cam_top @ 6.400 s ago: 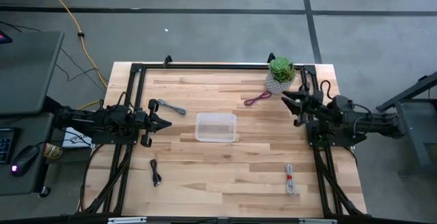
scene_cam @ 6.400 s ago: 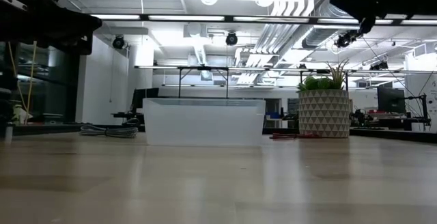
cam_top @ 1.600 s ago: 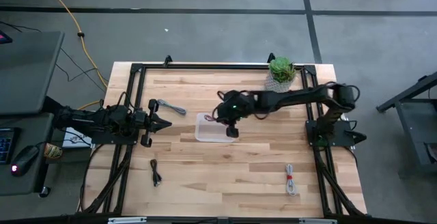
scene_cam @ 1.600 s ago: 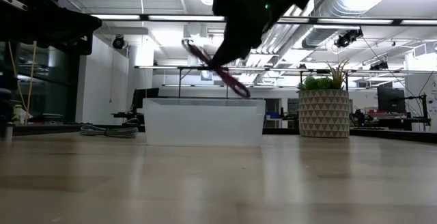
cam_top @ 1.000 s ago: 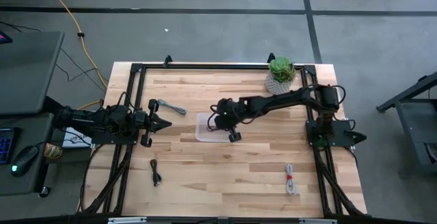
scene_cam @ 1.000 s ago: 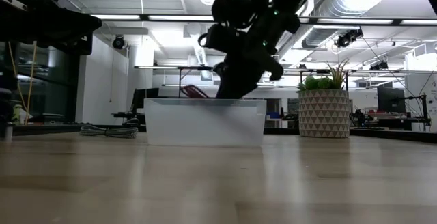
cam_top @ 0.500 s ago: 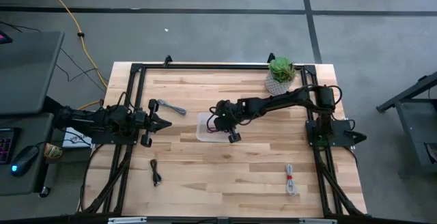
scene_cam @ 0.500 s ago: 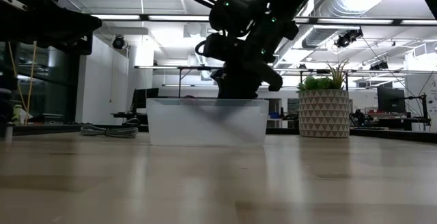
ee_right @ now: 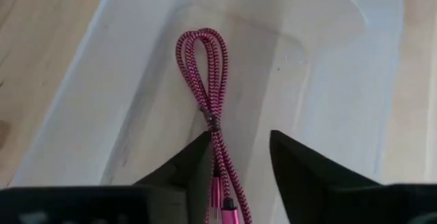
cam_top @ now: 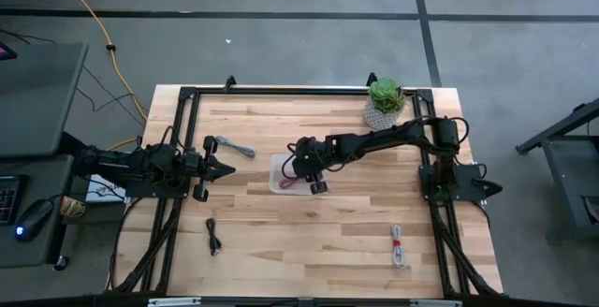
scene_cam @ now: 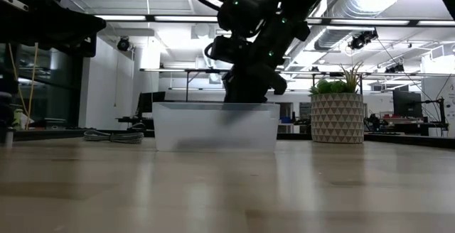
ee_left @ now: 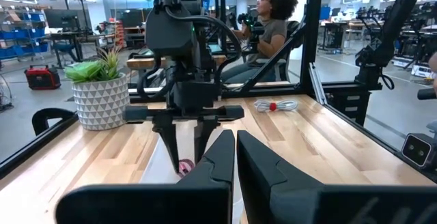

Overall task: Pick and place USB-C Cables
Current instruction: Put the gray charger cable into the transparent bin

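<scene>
Four bundled cables on a light wooden table [cam_top: 309,241]: a pink cable [ee_right: 208,121] lying on the floor of a clear plastic bin [cam_top: 277,165] near the table's middle, looped end away from the fingers, its plug end between them; a grey cable [cam_top: 234,146] on the wood just beyond the left gripper's tips; a black cable [cam_top: 213,237] near the front edge on the left side; a white cable with red tie [cam_top: 400,246] near the front edge on the right side. Right gripper [cam_top: 301,168]: arm stretched from the right edge across to the bin, pointing down into it; fingers [ee_right: 300,169] parted, one on each side of the pink cable, not pressing it, the cable released. Left gripper [cam_top: 227,168]: waiting raised at the table's left edge, well apart from the bin; fingers closed together, nothing between them. Potted plant [cam_top: 385,100] in a white patterned pot at the far right corner. One seated person [ee_left: 272,26] in the room beyond the table.
</scene>
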You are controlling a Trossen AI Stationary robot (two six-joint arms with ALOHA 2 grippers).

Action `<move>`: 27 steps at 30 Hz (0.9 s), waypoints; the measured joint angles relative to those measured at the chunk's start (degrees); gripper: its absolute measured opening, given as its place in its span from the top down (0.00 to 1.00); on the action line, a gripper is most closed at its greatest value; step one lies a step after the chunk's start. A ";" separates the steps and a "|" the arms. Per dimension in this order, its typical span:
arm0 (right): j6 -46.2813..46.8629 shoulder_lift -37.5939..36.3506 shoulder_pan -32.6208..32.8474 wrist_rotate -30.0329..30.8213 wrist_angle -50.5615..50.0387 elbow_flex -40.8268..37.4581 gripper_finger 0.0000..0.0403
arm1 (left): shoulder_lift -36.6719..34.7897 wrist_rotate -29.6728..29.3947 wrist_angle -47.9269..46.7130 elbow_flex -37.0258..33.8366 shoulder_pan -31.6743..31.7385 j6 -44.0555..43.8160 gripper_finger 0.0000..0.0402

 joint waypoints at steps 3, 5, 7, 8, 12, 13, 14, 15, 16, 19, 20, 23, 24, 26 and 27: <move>0.23 -1.25 0.00 -1.12 -1.76 1.16 0.57 | 0.01 0.01 0.00 0.00 0.00 -0.01 1.00; 0.22 -2.79 0.00 -2.52 -4.48 2.40 0.53 | 0.00 0.00 0.00 0.00 -0.01 0.00 1.00; 0.68 -4.30 -0.06 -3.13 -7.96 3.23 0.50 | 0.00 0.00 0.00 -0.01 -0.02 -0.01 1.00; 1.15 -5.33 -0.28 -3.20 -10.11 3.38 0.48 | 0.00 0.02 0.00 0.00 -0.02 0.00 1.00; 3.30 -9.27 -1.81 -3.92 -19.29 3.46 0.47 | 0.00 -0.01 0.00 0.00 -0.01 -0.01 1.00; 3.87 -10.17 -2.33 -4.22 -21.75 3.20 0.46 | 0.01 0.00 0.00 -0.01 -0.02 -0.01 1.00; 4.60 -11.13 -2.87 -4.70 -22.96 2.32 0.46 | 0.01 -0.01 0.00 -0.01 -0.02 -0.02 1.00; 5.06 -12.45 -3.50 -5.44 -23.04 0.67 0.46 | 0.01 0.00 0.01 -0.02 -0.02 -0.01 1.00; 5.75 -13.85 -4.07 -6.20 -22.29 -1.46 0.46 | 0.00 0.00 0.00 0.00 0.00 0.00 1.00; 6.73 -19.35 -5.70 -7.04 -16.19 -10.42 0.46 | 0.02 -0.02 0.00 -0.02 -0.02 -0.02 1.00; 7.27 -21.44 -6.27 -6.98 -14.33 -13.77 0.46 | 0.01 0.00 0.00 0.00 -0.02 0.00 1.00; 9.87 -28.50 -7.52 -7.00 -5.37 -23.61 0.46 | 0.02 0.00 0.00 0.00 -0.02 0.00 1.00; 10.58 -31.07 -7.76 -7.01 -2.20 -26.53 0.46 | 0.00 -0.02 0.00 0.00 -0.02 -0.02 1.00; 11.27 -36.06 -7.84 -7.02 4.19 -31.60 0.46 | 0.00 0.00 0.00 -0.02 -0.02 -0.02 1.00; 11.71 -38.50 -7.82 -7.04 8.58 -34.09 0.46 | 0.00 0.00 0.02 0.00 -0.02 0.00 1.00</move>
